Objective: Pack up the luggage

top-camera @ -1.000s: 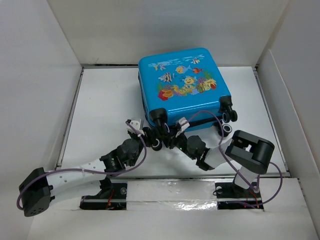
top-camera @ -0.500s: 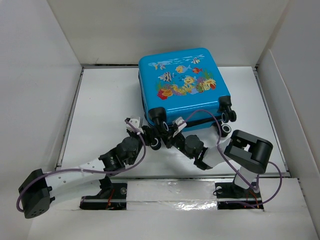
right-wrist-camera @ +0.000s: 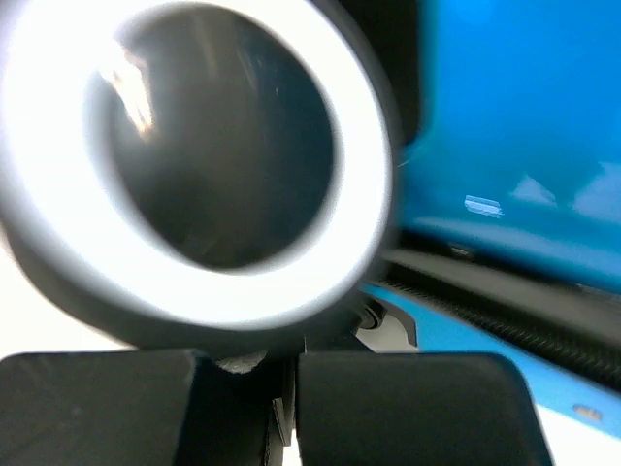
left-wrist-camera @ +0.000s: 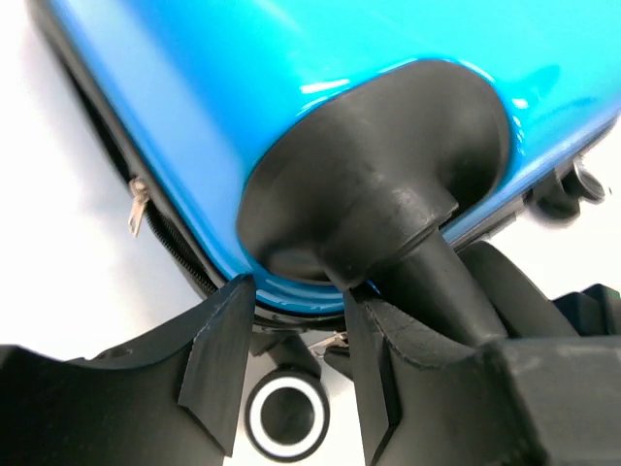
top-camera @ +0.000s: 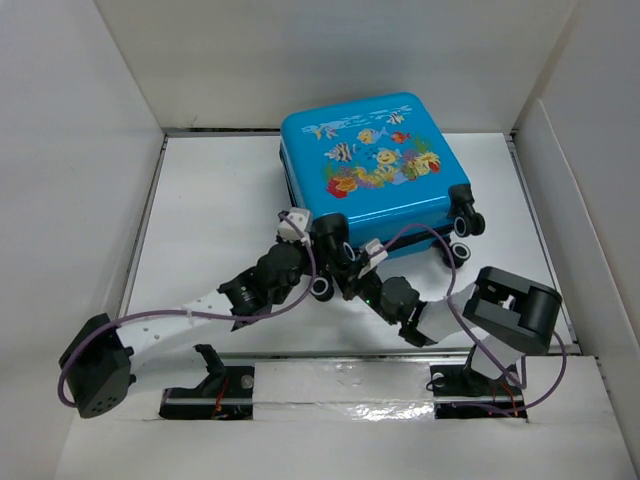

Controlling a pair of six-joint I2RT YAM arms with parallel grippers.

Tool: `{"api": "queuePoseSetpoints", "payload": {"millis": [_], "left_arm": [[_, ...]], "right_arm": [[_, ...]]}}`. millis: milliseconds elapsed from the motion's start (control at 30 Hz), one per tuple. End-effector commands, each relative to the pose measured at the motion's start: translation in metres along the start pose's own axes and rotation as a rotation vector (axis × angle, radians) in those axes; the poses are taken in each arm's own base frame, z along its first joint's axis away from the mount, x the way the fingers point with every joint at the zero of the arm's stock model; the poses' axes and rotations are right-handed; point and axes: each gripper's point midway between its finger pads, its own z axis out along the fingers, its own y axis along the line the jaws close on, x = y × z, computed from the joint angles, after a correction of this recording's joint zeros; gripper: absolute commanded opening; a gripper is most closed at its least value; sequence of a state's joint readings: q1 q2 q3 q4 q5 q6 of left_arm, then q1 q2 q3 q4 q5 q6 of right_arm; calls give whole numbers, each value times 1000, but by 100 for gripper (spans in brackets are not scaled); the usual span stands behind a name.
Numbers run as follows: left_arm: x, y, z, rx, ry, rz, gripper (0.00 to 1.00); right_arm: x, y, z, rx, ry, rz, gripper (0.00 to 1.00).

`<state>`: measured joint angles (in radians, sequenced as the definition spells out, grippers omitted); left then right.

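The luggage [top-camera: 375, 165] lies shut and flat at the back middle of the table, a bright blue shell with a fish print. My left gripper [top-camera: 313, 240] is at its near left corner. In the left wrist view this gripper [left-wrist-camera: 301, 291] straddles the blue rim beside the black wheel housing [left-wrist-camera: 378, 184], jaws apart, with a wheel [left-wrist-camera: 286, 417] showing through the gap. My right gripper [top-camera: 347, 274] reaches in just right of that corner. Close up, the right gripper [right-wrist-camera: 294, 361] is shut under a black-and-white wheel [right-wrist-camera: 194, 165]; a thin pale sliver shows in the slit, and I cannot identify it.
White walls [top-camera: 90, 150] box the table in on the left, back and right. The luggage's right-hand wheels [top-camera: 462, 225] stick out toward the right arm's elbow [top-camera: 515, 310]. A zip pull [left-wrist-camera: 139, 199] hangs on the luggage's left side seam.
The luggage has slid a little away and to the right. The left arm has followed it forward to the corner. The right gripper has gone from partly open to shut.
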<state>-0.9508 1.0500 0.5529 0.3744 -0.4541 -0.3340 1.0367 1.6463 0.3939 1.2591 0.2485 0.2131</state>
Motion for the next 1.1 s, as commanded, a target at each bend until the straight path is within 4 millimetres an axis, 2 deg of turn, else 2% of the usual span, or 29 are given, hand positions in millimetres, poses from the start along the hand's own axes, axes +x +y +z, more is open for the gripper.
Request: {"api": "queuePoseSetpoints", "payload": {"millis": [0, 33, 100, 133, 167, 300, 433, 467, 533, 567, 600, 633, 700, 767, 800, 900, 933, 1000, 1033, 1067], "left_arm": [[-92, -92, 2, 323, -175, -143, 39], [-92, -103, 11, 331, -164, -141, 38], [-91, -120, 15, 379, -141, -135, 38], [-92, -128, 22, 387, -129, -128, 38], [-89, -136, 22, 397, -111, -121, 38], [-86, -152, 25, 447, -53, -100, 38], [-82, -153, 13, 464, -7, -86, 41], [-82, -152, 11, 465, -4, -88, 47], [-80, -142, 9, 452, 41, -75, 55], [-77, -140, 8, 458, 76, -70, 58], [-75, -136, 7, 453, 98, -64, 59], [-73, -127, 4, 433, 114, -55, 59], [-74, -118, -3, 415, 90, -67, 59], [-78, -101, -11, 391, 44, -110, 59], [-75, -90, -14, 370, 36, -123, 57], [-61, -78, -13, 338, 57, -122, 53], [-51, -71, -11, 323, 71, -120, 51], [-41, -72, -11, 341, 88, -125, 49], [-34, -70, -10, 339, 96, -127, 49], [-31, -69, -10, 338, 98, -130, 48]], "right_arm": [[-128, 30, -33, -100, -489, 142, 0], [-128, 29, -37, -87, -483, 121, 0], [-114, 32, -41, -54, -416, 98, 0], [-121, 34, -46, -46, -424, 96, 0], [-113, 25, -48, 16, -388, 78, 0], [-104, 21, -49, 70, -309, 3, 0], [-110, 41, -39, -12, -278, -59, 0], [-113, 49, -34, -41, -289, -70, 0], [-116, 59, -29, -81, -294, -97, 0], [-118, 74, -25, -136, -284, -123, 0], [-120, 79, -23, -155, -280, -129, 0], [-120, 93, -25, -192, -275, -134, 0], [-117, 95, -26, -170, -258, -138, 0], [-106, 79, -29, -98, -216, -89, 0], [-88, 64, -35, -41, -181, -49, 0], [-56, 39, -46, 47, -122, -14, 0], [-38, 28, -54, 71, -85, -17, 0], [-26, 12, -61, 131, -83, 23, 0], [-15, 3, -69, 150, -70, 26, 4], [-18, -3, -71, 179, -96, 46, 8]]}}
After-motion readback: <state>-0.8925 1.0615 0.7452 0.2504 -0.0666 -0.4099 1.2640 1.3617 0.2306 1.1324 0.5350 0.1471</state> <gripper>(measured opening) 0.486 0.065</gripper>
